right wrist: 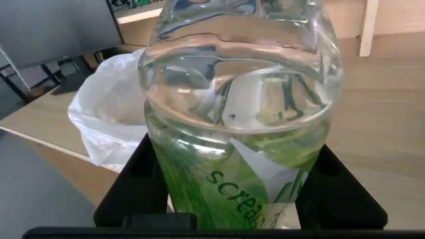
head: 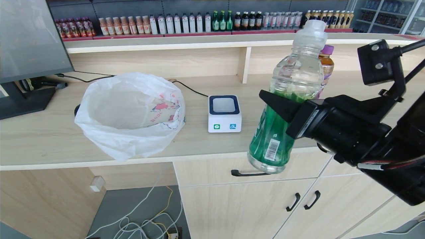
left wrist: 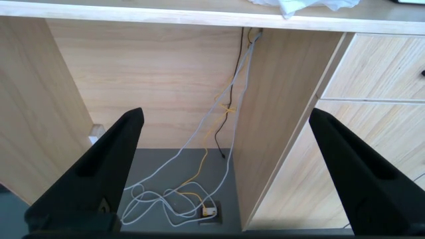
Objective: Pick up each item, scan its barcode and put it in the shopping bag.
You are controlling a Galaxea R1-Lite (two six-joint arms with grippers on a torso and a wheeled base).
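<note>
On counter [head: 40,139] from left: monitor [head: 30,36], bag [head: 131,113], scanner [head: 224,114]; farther right, bottle [head: 294,76] held over front edge, with second bottle [head: 327,63] standing behind it.

Is a pale wooden counter [head: 49,132]. Carries an open white shopping bag [head: 132,113] left of the middle, sagging over the front edge. Holds a white scanner [head: 224,114] just beside it at the middle, a black cable [head: 189,87] toward the back, and a dark monitor stand [head: 26,99] at the left edge.
</note>
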